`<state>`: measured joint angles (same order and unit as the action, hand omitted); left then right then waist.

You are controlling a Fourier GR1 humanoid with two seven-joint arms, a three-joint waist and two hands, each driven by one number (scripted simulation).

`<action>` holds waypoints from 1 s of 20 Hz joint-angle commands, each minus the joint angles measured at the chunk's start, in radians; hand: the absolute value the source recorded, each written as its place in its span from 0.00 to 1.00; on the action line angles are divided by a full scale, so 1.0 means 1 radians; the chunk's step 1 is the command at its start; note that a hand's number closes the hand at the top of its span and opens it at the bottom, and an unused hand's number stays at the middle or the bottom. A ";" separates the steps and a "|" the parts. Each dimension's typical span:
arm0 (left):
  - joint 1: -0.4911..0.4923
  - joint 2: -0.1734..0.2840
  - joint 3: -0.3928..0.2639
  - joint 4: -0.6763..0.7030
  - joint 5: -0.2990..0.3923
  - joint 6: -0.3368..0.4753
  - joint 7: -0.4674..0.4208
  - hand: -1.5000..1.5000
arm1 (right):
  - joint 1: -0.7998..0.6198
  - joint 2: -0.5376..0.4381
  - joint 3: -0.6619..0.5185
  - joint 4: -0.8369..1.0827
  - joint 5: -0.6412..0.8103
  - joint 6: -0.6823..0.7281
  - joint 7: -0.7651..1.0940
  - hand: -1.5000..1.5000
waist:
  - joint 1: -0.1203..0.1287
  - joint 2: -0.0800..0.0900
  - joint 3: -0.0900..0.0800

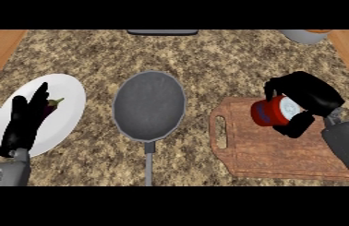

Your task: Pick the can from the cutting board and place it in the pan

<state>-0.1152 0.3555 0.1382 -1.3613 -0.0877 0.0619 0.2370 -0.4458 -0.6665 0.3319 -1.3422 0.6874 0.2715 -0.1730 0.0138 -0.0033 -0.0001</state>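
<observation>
Gripping stage, as I judge it: the can [274, 110], red with a pale end face, sits tipped on its side over the upper left part of the cutting board [273, 151]. Whether it touches the wood or is already clear of it cannot be told from this angle. The right hand [304, 103] is wrapped on it, fingers curled over the top and far side, thumb under the lower right edge; it has hold of the can.

Left of the board, a short gap of counter [204, 54] away, lies the pan [149, 105], dark grey, round, nothing in it, handle running toward the robot.

Next move, by my reading: raise the can off the board, carry it left across the gap, keep it above the pan's near rim, then set it down toward the middle and release.

Further left of the pan, a white plate [65, 96] holds a small eggplant [51, 105]. The left hand [24, 123] rests over that plate, fingers straight and pointing up, holding nothing.
</observation>
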 commanded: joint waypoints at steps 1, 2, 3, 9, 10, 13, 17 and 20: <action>0.026 -0.002 0.004 0.002 -0.003 0.002 0.023 0.50 | 0.017 0.014 -0.092 -0.033 -0.050 -0.155 -0.156 1.00 | -0.014 0.002 0.002; 0.000 0.000 0.001 0.033 -0.003 -0.010 0.009 0.50 | -0.036 0.031 -0.127 0.016 -0.062 -0.189 -0.191 1.00 | -0.007 0.009 0.002; 0.004 -0.001 0.011 0.035 -0.001 0.001 0.010 0.50 | -0.034 0.075 -0.128 -0.065 -0.098 -0.174 -0.156 1.00 | -0.016 0.003 0.001; -0.028 -0.029 -0.003 0.039 -0.023 0.012 0.013 0.50 | -0.061 0.152 -0.154 -0.138 -0.160 -0.100 -0.146 1.00 | -0.014 0.002 0.000; 0.021 -0.019 0.029 0.083 -0.018 0.011 -0.066 0.50 | -0.035 0.146 -0.170 -0.181 -0.179 -0.081 -0.137 1.00 | -0.016 0.002 0.000; -0.078 -0.005 0.029 0.086 -0.022 0.003 0.018 0.50 | -0.116 0.252 -0.129 -0.171 -0.144 -0.072 -0.033 1.00 | -0.012 0.003 0.000; 0.015 -0.055 -0.010 0.043 -0.047 0.019 -0.015 0.50 | -0.188 0.370 -0.088 -0.182 -0.151 -0.020 0.143 1.00 | -0.005 0.002 0.000; -0.002 0.007 0.039 0.032 -0.009 -0.036 0.012 0.50 | -0.223 0.476 -0.063 -0.100 -0.124 -0.062 0.185 1.00 | -0.003 0.003 0.000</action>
<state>-0.1399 0.3454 0.1582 -1.3343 -0.1139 0.0571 0.2499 -0.6378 -0.3043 0.2283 -1.4613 0.5443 0.2166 -0.0825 0.0094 -0.0026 0.0036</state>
